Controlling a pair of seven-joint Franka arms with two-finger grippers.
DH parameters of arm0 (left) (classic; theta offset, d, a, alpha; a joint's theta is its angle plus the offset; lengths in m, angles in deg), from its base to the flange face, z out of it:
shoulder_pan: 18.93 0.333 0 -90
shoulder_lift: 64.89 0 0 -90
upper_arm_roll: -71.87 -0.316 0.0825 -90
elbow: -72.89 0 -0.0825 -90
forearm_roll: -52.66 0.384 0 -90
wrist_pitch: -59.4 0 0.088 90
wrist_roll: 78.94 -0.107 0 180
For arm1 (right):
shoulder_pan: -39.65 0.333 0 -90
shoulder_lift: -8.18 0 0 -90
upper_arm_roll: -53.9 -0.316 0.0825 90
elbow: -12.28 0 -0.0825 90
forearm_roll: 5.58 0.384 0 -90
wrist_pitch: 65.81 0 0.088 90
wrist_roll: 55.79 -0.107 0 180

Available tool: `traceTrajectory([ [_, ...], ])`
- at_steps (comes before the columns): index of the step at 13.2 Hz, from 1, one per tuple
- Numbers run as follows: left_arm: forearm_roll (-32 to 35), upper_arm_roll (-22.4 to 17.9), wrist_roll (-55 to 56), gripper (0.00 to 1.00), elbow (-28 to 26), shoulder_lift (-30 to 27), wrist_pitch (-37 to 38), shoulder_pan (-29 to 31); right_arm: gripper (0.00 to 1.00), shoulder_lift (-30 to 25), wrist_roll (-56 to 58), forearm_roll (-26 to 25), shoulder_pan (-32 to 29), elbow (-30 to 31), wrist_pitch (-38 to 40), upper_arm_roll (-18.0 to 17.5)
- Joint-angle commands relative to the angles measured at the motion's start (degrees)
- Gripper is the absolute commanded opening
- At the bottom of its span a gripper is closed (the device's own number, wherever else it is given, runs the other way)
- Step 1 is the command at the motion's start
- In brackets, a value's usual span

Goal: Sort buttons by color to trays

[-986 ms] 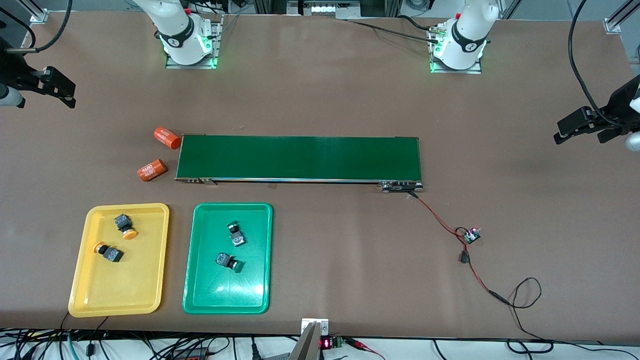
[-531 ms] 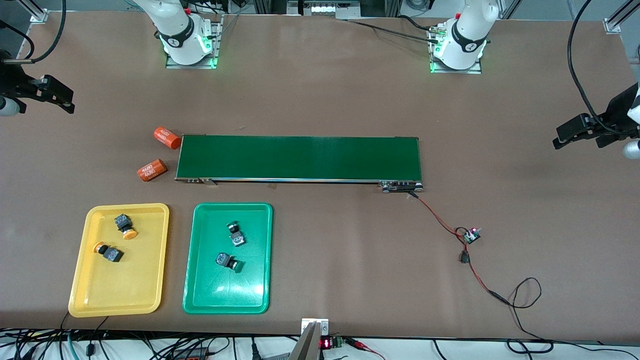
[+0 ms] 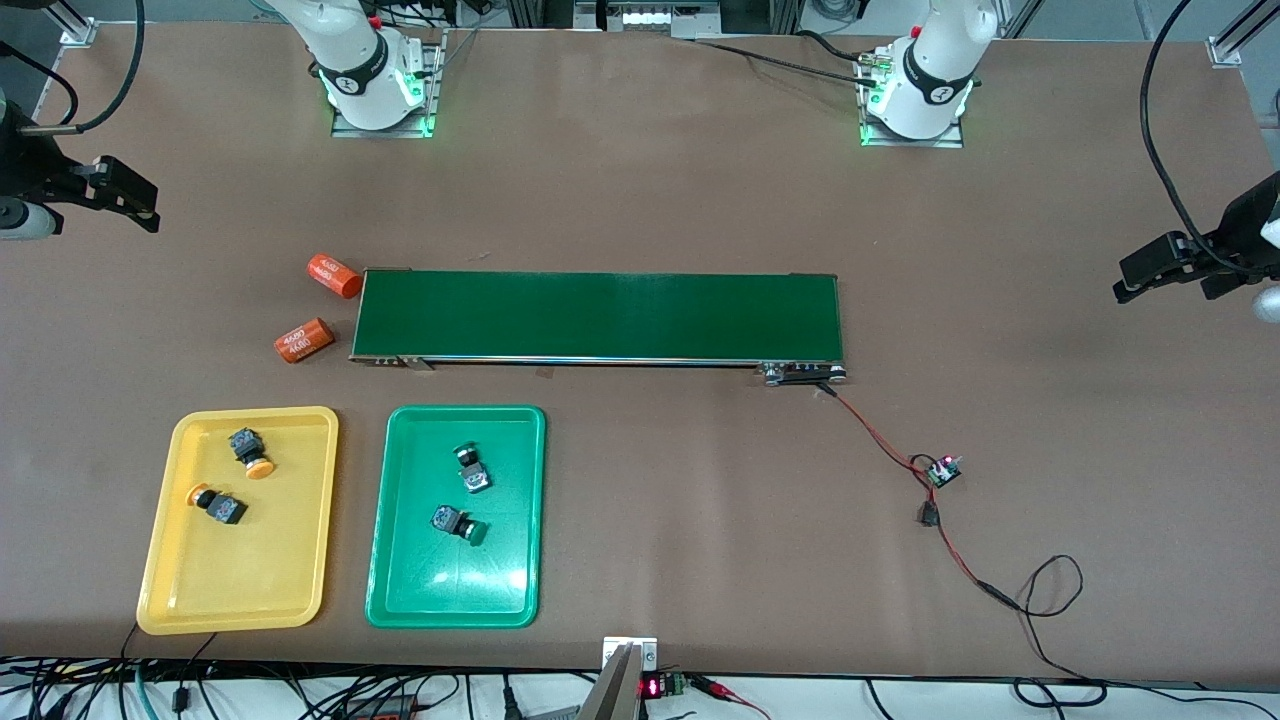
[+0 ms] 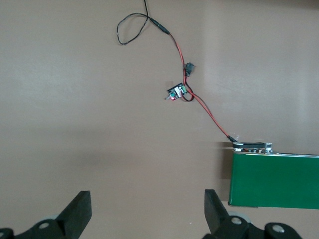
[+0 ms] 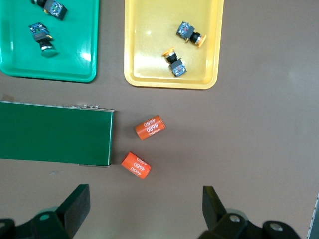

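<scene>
Brown and matte, the worktop (image 3: 660, 200) fills nearly the whole front view, with aluminium framing and cables past its 12 o'clock edge and a tangle of cords along the 6 o'clock edge. Taking the front view as a clock face, a long dark-green conveyor belt (image 3: 598, 316) lies at its centre. Two orange cylinders marked "4680" (image 3: 303, 340) rest just off the belt's 9 o'clock end. A red-and-black wire (image 3: 880, 440) runs from the belt's 3 o'clock end toward 5 o'clock, passing a small circuit board (image 3: 942, 471).

At 7 o'clock sit the trays, side by side: the yellow tray (image 3: 180, 600) holds both yellow-orange buttons (image 3: 250, 452), and the green tray (image 3: 400, 600) holds both green buttons (image 3: 470, 468). All four lie on their sides.

Both arms wait. At 9 o'clock the right gripper (image 3: 125, 195) hangs over bare worktop, fingers spread wide and holding nothing. At 3 o'clock the left gripper (image 3: 1150, 272) hangs over bare worktop, likewise spread and empty.
</scene>
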State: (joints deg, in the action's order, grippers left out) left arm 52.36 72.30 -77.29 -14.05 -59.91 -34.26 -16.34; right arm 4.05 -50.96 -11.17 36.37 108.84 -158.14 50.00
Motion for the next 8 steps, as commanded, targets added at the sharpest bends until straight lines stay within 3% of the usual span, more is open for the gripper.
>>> traceTrajectory([
  [1,1.2,0.4,0.0,1.0,1.3,0.1,0.8,-0.3,1.0,0.2,0.5,0.8,3.2,-1.3,1.4,2.7],
  [8,1.0,1.3,-0.1,1.0,1.3,-1.6,4.2,-0.2,1.0,1.5,-0.2,0.8,4.7,-1.0,0.8,3.3],
])
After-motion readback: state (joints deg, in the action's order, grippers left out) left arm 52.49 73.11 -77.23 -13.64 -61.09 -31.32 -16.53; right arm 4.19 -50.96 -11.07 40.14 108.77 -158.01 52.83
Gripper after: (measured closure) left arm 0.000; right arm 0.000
